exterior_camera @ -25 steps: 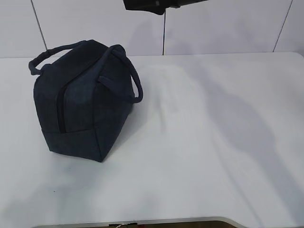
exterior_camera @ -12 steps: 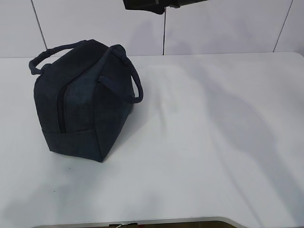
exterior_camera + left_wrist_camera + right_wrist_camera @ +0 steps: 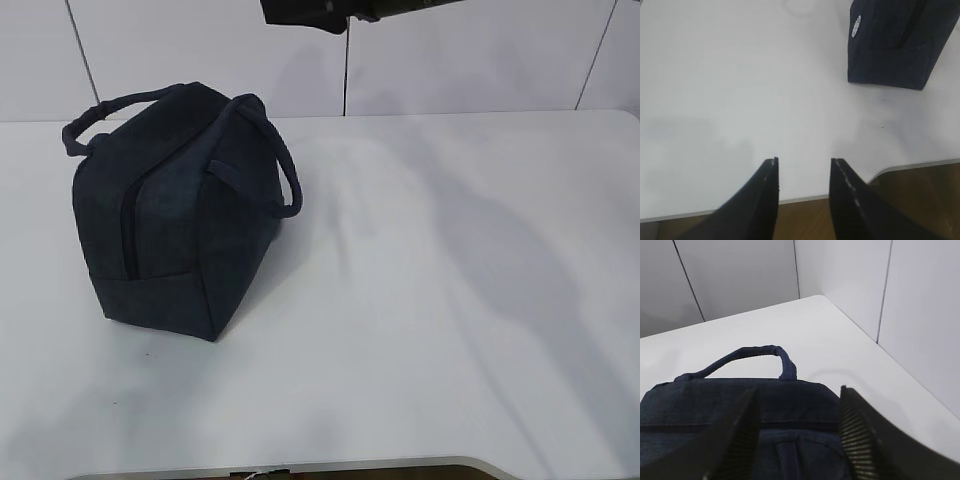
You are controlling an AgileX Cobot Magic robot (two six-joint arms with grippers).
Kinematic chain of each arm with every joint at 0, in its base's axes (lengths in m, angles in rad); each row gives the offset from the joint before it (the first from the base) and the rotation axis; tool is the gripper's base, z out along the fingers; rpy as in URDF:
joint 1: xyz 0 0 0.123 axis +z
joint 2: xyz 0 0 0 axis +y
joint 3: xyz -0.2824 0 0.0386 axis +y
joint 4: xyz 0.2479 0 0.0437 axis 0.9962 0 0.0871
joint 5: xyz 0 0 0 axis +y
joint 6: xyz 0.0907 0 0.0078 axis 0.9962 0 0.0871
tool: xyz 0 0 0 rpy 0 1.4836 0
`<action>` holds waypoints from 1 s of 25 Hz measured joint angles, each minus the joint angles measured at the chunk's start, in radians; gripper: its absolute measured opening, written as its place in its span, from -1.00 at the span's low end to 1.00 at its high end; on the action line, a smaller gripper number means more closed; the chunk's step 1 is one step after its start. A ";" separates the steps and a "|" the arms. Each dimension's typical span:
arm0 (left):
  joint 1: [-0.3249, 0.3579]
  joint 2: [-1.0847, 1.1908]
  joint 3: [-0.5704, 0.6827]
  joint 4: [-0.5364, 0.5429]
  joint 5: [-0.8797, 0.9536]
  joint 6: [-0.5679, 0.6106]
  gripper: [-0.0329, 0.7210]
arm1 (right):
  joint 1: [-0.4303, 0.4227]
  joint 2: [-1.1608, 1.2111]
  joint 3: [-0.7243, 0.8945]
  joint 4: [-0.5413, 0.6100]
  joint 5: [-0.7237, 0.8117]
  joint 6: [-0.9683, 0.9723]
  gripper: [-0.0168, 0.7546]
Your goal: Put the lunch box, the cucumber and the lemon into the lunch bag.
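Nearest in the left wrist view: left gripper point(image 3: 804, 172) spread, gripping nothing, above the table point(image 3: 730, 90) edge, fingers cut off by the frame. Farther right, a corner of the lunch bag point(image 3: 892, 45), its white logo point(image 3: 856, 26) visible here only. From the right wrist: right gripper point(image 3: 797, 427) spread, empty, apparently just over the bag's zipped top, one handle point(image 3: 747, 357) beyond. In the exterior view, bag upright at table's left, closed; lunch box, cucumber, lemon nowhere visible. Dark arm part point(image 3: 330, 12) cropped at top.
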State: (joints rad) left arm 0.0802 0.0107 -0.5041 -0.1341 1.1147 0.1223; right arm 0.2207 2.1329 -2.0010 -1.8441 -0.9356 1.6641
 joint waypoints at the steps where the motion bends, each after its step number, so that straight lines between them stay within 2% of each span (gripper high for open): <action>1: 0.000 0.000 0.000 0.000 0.000 0.000 -0.27 | 0.000 0.000 0.000 0.000 0.001 0.000 0.10; 12: 0.000 0.000 0.000 0.000 0.000 0.000 -0.27 | 0.000 0.000 0.033 0.000 0.083 -0.004 0.10; 25: 0.000 0.000 0.000 0.000 0.000 0.000 -0.27 | 0.000 -0.005 0.079 0.000 0.333 -0.006 0.10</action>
State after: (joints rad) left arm 0.0802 0.0107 -0.5041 -0.1341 1.1147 0.1223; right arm 0.2207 2.1281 -1.9224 -1.8441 -0.6027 1.6582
